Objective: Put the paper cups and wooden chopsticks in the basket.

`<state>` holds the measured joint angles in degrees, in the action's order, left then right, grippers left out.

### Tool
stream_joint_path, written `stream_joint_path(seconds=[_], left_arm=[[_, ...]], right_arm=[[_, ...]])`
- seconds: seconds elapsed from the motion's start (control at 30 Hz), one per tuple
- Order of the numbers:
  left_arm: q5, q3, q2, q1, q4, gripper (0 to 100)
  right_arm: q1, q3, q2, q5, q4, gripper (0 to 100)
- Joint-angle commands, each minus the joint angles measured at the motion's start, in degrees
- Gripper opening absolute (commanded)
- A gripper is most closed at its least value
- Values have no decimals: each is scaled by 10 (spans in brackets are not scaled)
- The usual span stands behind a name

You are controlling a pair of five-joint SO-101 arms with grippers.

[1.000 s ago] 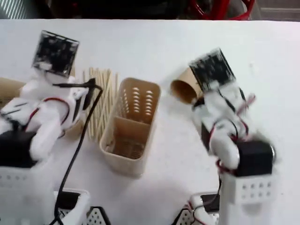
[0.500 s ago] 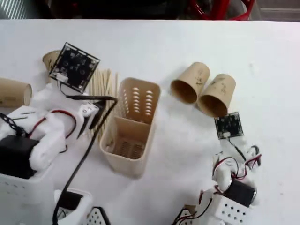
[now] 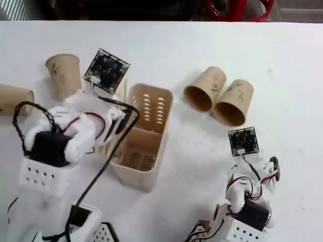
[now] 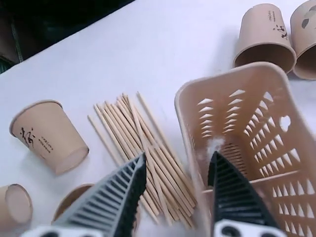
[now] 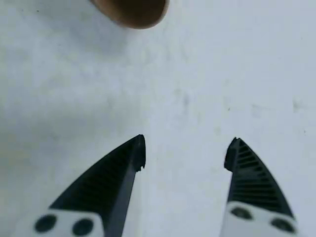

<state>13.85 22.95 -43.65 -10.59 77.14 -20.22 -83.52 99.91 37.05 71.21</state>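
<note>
A beige slotted basket (image 3: pixel 140 135) stands mid-table. Several wooden chopsticks (image 4: pixel 148 150) lie in a bundle on its left side. My left gripper (image 4: pixel 177 163) hangs open just above them, one finger over the sticks and the other at the basket's (image 4: pixel 247 128) rim. Two paper cups (image 3: pixel 204 89) (image 3: pixel 233 102) lie on their sides to the right of the basket. Another cup (image 3: pixel 64 75) lies at the back left, and one more (image 3: pixel 15 99) lies at the left edge. My right gripper (image 5: pixel 190 148) is open over bare table, a cup's rim (image 5: pixel 133 10) beyond it.
The right arm (image 3: pixel 247 201) is folded back near the front right edge. A black cable (image 3: pixel 96 176) trails from the left arm past the basket's front corner. White arm bases stand along the table's front edge. Bare table lies between the basket and the right-hand cups.
The left arm swung right toward the basket, uncovering the back-left cup. The right arm pulled back to the front edge, uncovering the two right-hand cups.
</note>
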Motion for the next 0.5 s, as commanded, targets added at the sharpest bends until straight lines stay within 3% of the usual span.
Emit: stream_joint_path(seconds=[0.0, 0.23, 0.37, 0.47], left_arm=[[-20, 21, 0, -5, -18, 223], [-24, 126, 0, -6, -107, 207], [-27, 188, 0, -7, -209, 96], [-85, 234, 0, -7, -286, 23]], right_arm=[[-4, 4, 2, 6, 7, 265], [-4, 4, 0, 6, 7, 265], [-4, 4, 2, 6, 10, 265], [-4, 4, 2, 6, 10, 265]])
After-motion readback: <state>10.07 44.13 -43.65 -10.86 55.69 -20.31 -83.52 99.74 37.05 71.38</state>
